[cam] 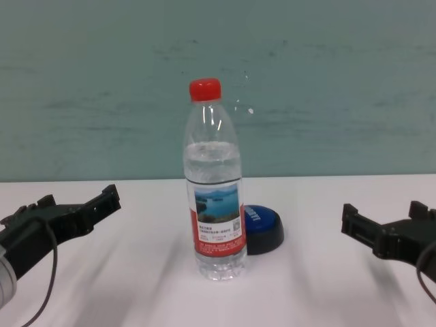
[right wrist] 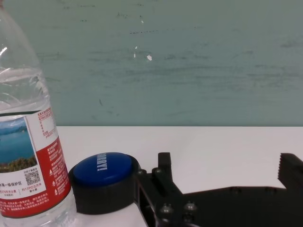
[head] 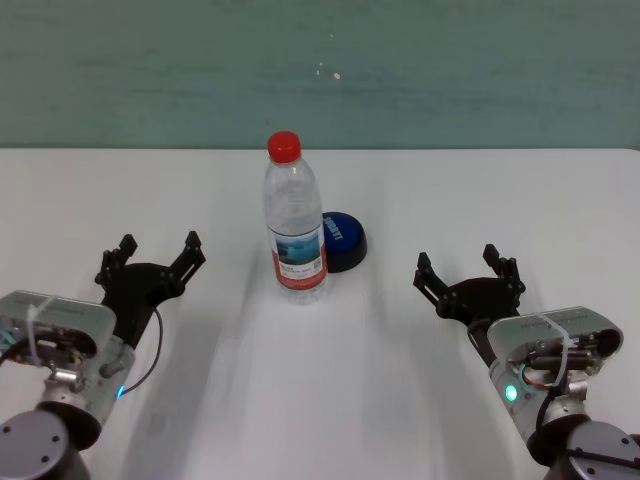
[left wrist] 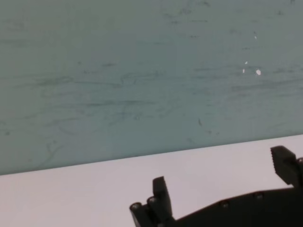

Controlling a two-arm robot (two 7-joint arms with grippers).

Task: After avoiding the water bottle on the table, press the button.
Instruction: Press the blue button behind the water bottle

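The water bottle (head: 295,222) stands upright at the middle of the white table (head: 500,200), clear with a red cap and a lake label. It also shows in the chest view (cam: 214,197) and the right wrist view (right wrist: 26,142). The blue button (head: 341,238) on its black base sits right behind the bottle, to its right, partly hidden by it; it shows too in the right wrist view (right wrist: 105,171) and the chest view (cam: 262,225). My left gripper (head: 155,258) is open and empty, left of the bottle. My right gripper (head: 468,268) is open and empty, right of the button.
A teal wall (head: 320,70) runs behind the table's far edge. Bare tabletop lies between the left gripper and the bottle, and in front of the bottle.
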